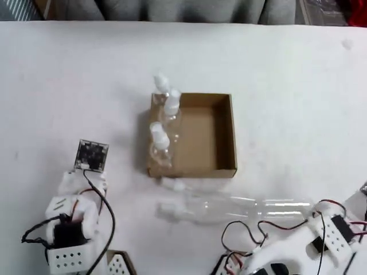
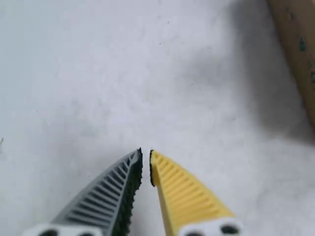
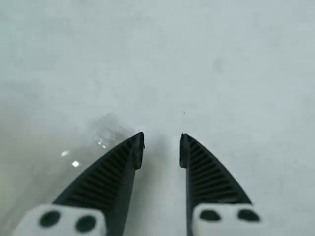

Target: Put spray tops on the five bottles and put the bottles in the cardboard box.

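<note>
Well, near the tabletop's front left corner the left gripper (image 2: 146,160) hangs pinched almost closed and empty. Mid-table, the cardboard box (image 1: 202,137) holds three upright bottles (image 1: 159,140) along its left wall. Two loose bottles (image 1: 241,207) lie just in front of it. They look light, thin-walled and probably slippery, so best taken at the neck. Front right, the right gripper (image 3: 161,145) is narrowly parted, holding nothing.

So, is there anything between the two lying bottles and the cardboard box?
Nothing visible. The two lying bottles rest on the table close beside the cardboard box, with bare table between. Inside, three standing bottles fill one side; the rest of the floor is free.
</note>
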### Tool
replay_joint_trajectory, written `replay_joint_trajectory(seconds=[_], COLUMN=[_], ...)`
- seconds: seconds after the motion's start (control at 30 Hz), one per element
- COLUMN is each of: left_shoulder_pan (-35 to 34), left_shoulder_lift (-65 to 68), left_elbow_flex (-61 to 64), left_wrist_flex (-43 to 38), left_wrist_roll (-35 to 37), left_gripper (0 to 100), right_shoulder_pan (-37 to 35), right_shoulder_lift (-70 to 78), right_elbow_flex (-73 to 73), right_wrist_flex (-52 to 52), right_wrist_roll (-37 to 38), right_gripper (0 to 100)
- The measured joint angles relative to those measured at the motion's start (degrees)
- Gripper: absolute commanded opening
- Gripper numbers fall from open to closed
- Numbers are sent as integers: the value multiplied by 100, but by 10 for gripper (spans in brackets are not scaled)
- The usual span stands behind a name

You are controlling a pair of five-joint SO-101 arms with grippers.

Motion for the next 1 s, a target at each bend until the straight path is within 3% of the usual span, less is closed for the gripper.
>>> replay_joint_trajectory(seconds=[0.23,1.0], left_shoulder_pan=[0,0], left_shoulder_lift=[0,0], left_elbow_flex=[0,0], left_wrist_flex=[0,0], left_wrist_roll=[0,0], left_gripper=[24,24], right_shoulder_pan=[-264,-2866], right_shoulder_lift=[0,0], right_elbow_flex=[70,62], right_wrist_flex=[-316,-510], right_wrist_roll=[0,-369], right_gripper=[28,25])
